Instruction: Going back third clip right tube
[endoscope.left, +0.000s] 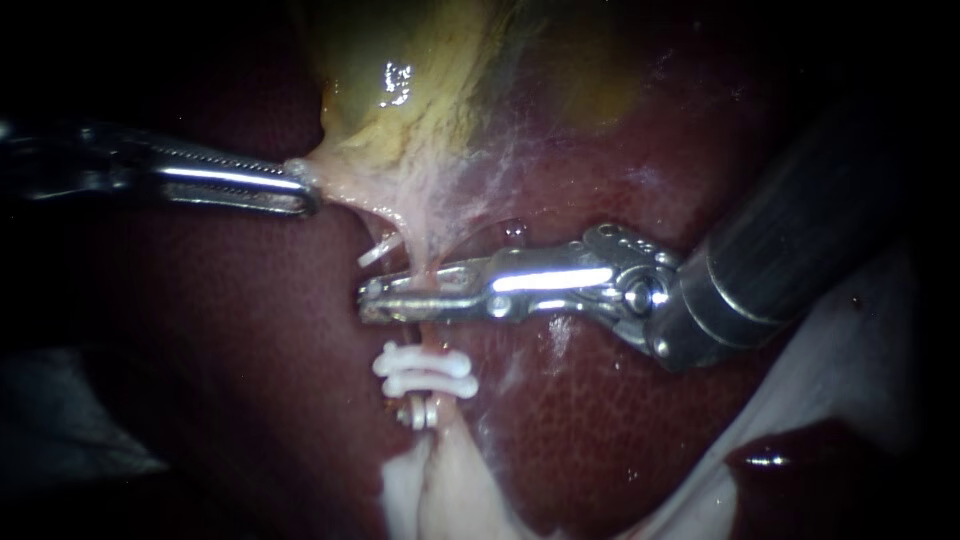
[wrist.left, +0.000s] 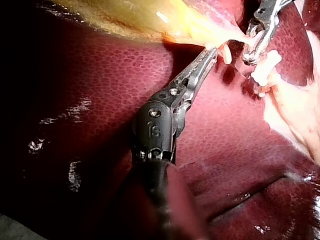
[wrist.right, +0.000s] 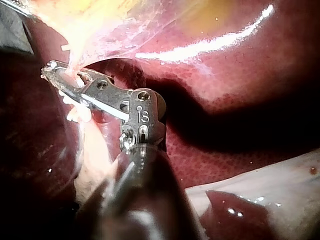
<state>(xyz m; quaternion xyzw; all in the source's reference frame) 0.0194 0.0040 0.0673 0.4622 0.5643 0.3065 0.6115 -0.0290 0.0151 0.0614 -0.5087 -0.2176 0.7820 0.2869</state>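
Endoscope first: the left instrument reaches in level, jaws pinched on the edge of the gallbladder, which is stretched taut over the liver. The right instrument lies across the tube, jaws slightly apart with the tube between them. One white clip sits just above those jaws, and a pair of clips just below.

Left wrist: the left instrument clamps pale gallbladder tissue, with the right instrument just ahead, beside the pair of clips.

Right wrist: the right instrument has its tips past the tube, over dark liver, with the tube plain between the jaws.
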